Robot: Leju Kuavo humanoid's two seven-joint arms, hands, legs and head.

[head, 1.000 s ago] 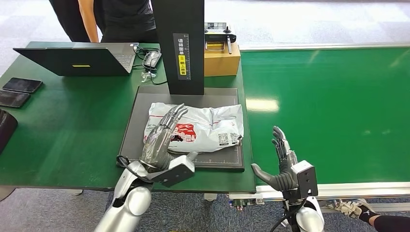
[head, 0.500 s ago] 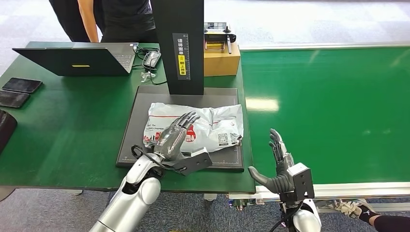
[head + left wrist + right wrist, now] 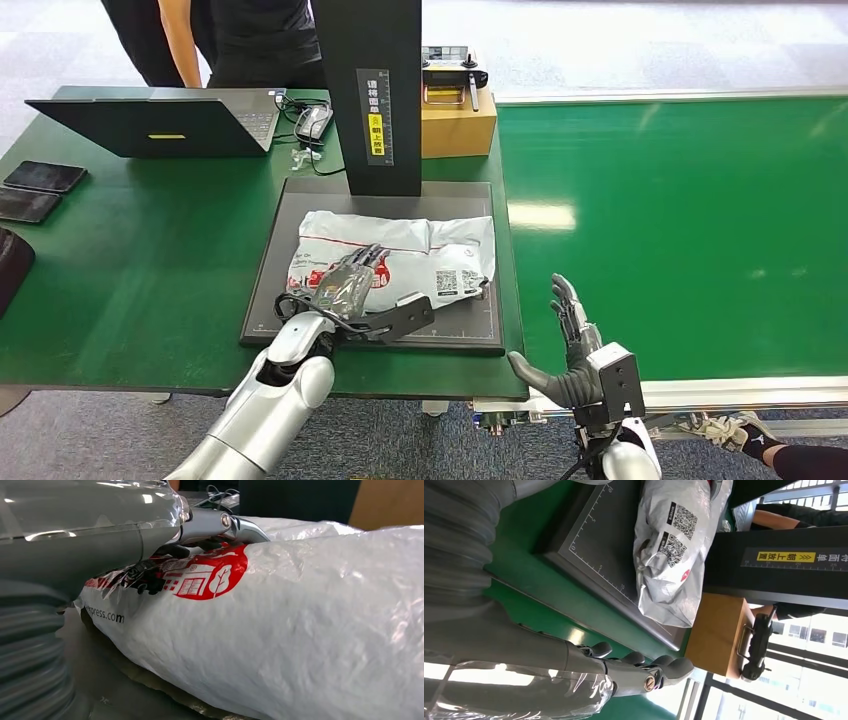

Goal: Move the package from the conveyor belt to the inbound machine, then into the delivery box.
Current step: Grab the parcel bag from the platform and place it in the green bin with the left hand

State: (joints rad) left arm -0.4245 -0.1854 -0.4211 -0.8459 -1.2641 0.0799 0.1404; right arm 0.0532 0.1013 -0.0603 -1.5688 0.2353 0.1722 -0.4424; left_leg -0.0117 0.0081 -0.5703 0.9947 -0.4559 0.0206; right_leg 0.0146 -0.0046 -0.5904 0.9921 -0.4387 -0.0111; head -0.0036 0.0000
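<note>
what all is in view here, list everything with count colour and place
package: 1, white with red print, lying on the scanner platform
scanner platform: 1, dark grey, on the table, at the column's foot
column: 1, black with a yellow label, rising behind the platform
table: 1, green, on the left
conveyor belt: 1, green, on the right
laptop: 1, black, far left of the table
phones: 2, dark, at the table's left edge
cardboard box: 1, brown, behind the platform, with a black controller on top
people: 2, one in dark clothes behind the table, one with only a leg in view at the conveyor belt's near side
left hand: silver-grey, resting on the package
right hand: grey, fingers apart, holding nothing, over the conveyor belt's near left corner
</note>
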